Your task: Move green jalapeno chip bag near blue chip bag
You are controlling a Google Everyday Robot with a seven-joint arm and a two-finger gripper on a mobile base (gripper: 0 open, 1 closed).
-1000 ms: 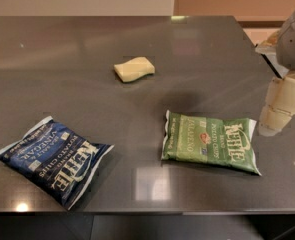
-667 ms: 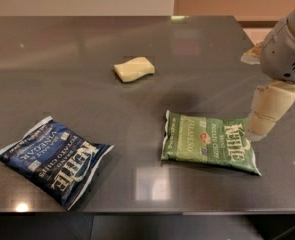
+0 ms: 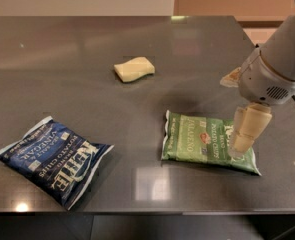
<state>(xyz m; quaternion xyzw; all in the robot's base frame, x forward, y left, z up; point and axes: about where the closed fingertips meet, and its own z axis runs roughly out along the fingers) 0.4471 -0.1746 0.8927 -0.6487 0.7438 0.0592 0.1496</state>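
Note:
The green jalapeno chip bag lies flat on the dark table at the front right. The blue chip bag lies flat at the front left, well apart from it. My gripper hangs from the arm at the right and its tip is down over the right end of the green bag, covering part of the lettering there.
A pale yellow sponge lies at the table's middle, behind both bags. The table's front edge runs just below the bags. The table's right edge is close behind the arm.
The arm has moved left and down, from beside the green bag's right edge to over its right end. Both bags and the sponge have not moved.

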